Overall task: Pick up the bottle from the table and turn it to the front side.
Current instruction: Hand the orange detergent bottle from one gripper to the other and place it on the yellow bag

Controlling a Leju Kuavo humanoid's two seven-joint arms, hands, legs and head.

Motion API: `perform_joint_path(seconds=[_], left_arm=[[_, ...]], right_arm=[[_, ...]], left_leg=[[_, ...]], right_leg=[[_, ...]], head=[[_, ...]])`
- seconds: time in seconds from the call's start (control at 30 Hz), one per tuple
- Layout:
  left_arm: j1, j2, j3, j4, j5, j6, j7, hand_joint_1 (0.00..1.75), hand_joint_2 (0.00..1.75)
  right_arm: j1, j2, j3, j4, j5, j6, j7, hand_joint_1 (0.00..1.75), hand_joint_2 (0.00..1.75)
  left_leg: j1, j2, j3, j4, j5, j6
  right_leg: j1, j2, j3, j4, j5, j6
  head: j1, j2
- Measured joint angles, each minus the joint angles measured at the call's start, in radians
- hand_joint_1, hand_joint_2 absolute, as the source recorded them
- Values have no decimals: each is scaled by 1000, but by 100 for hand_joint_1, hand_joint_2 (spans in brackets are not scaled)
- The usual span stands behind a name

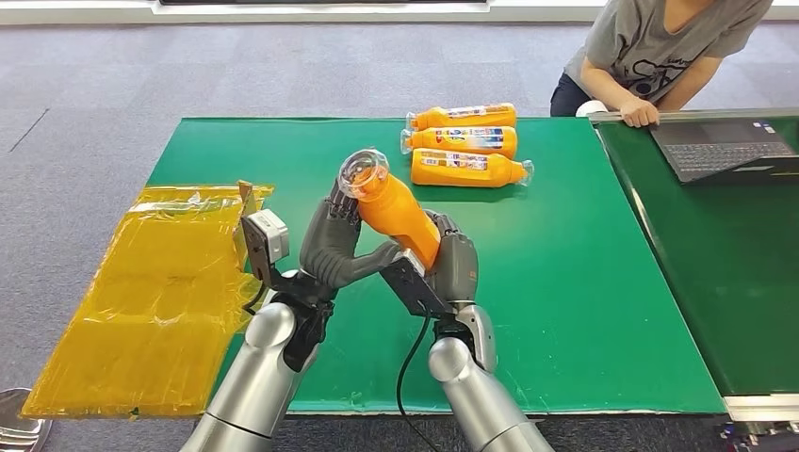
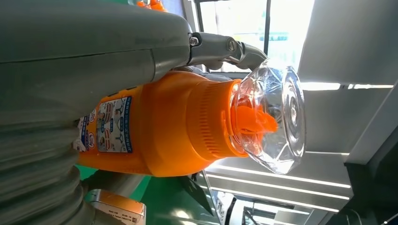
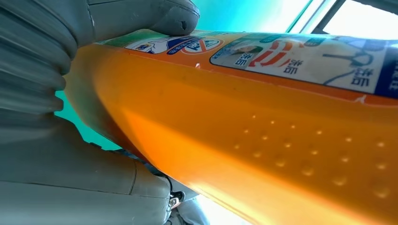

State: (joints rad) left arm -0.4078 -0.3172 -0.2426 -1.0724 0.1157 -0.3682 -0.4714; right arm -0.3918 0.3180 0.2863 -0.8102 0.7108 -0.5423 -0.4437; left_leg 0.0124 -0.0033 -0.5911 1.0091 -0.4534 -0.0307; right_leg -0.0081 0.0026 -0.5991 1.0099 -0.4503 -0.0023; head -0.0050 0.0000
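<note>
An orange bottle (image 1: 396, 212) with a clear faceted cap (image 1: 364, 173) is lifted off the green table (image 1: 584, 282), tilted with its cap up and to the left. My left hand (image 1: 332, 247) grips its upper body from the left, fingers wrapped round it. My right hand (image 1: 454, 264) holds its lower end from the right. The left wrist view has the bottle (image 2: 159, 131), its small label, the clear cap (image 2: 272, 119) and my left hand (image 2: 84, 51). In the right wrist view the bottle (image 3: 263, 136) is very close, label uppermost, held by my right hand (image 3: 70, 154).
Three more orange bottles (image 1: 466, 141) lie on their sides at the table's far edge. A yellow plastic sheet (image 1: 151, 292) hangs over the left side. A person (image 1: 650, 56) leans on a second green table (image 1: 725, 245) at the right, with a laptop (image 1: 725, 146) on it.
</note>
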Motion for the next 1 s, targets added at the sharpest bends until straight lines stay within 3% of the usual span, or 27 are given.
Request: perform_joint_path(seconds=[1.0], left_arm=[[-63,16,-21,26,-54,-35,51,0,175]], right_arm=[[-24,12,-35,32,26,25,0,175,175]], left_leg=[[0,0,0,0,0,0]], right_leg=[[0,0,0,0,0,0]], head=[[0,0]])
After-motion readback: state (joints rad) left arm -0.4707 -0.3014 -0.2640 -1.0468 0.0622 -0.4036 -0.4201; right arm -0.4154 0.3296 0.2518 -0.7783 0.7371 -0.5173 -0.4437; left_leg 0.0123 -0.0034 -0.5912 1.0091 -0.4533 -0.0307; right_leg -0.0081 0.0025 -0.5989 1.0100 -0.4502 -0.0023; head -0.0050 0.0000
